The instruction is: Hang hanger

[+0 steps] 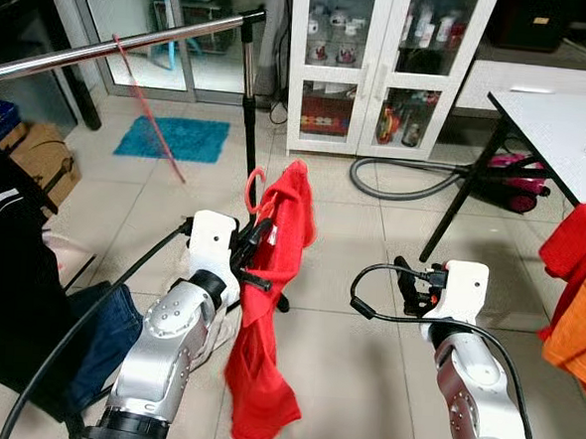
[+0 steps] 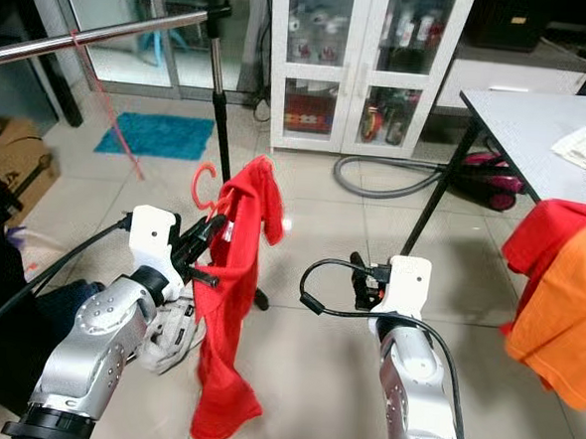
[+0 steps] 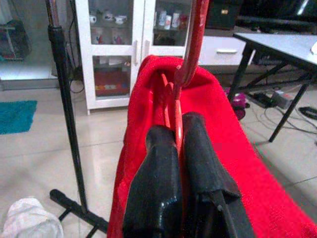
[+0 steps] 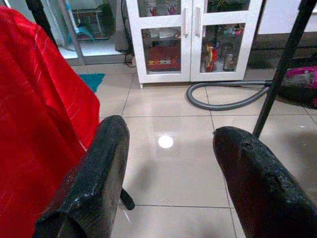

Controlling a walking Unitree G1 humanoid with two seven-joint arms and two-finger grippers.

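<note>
Left arm: raised forward and bent at the elbow, the left gripper (image 1: 257,239) pointing roughly level and ahead toward the rack's upright pole (image 1: 249,97).
Left gripper grip: both black fingers (image 3: 158,183) pressed together on the red hanger (image 3: 185,74), clamping its wire just below the hook.
Hanger: held upright, its hook (image 1: 255,189) curling above the gripper, with a red shirt (image 1: 267,317) draped over it and trailing down toward the floor.
Hanger versus rail: the hook sits well below the silver rail (image 1: 104,49), which slants across the upper left; hook and rail are apart.
Right arm: stretched forward low, the right gripper (image 4: 168,173) over bare tile with its fingers spread wide, holding nothing.
Room to move: open tiled floor (image 1: 366,333) between the two arms; the pole's base (image 3: 74,203) lies near the shirt.
Edges: the grey table (image 1: 567,127) stands on the right, red and orange cloths (image 1: 582,297) hanging off it; a white glass cabinet (image 1: 382,66) stands ahead.
Left side: dark clothing (image 1: 29,303) lies close by the left arm.
</note>
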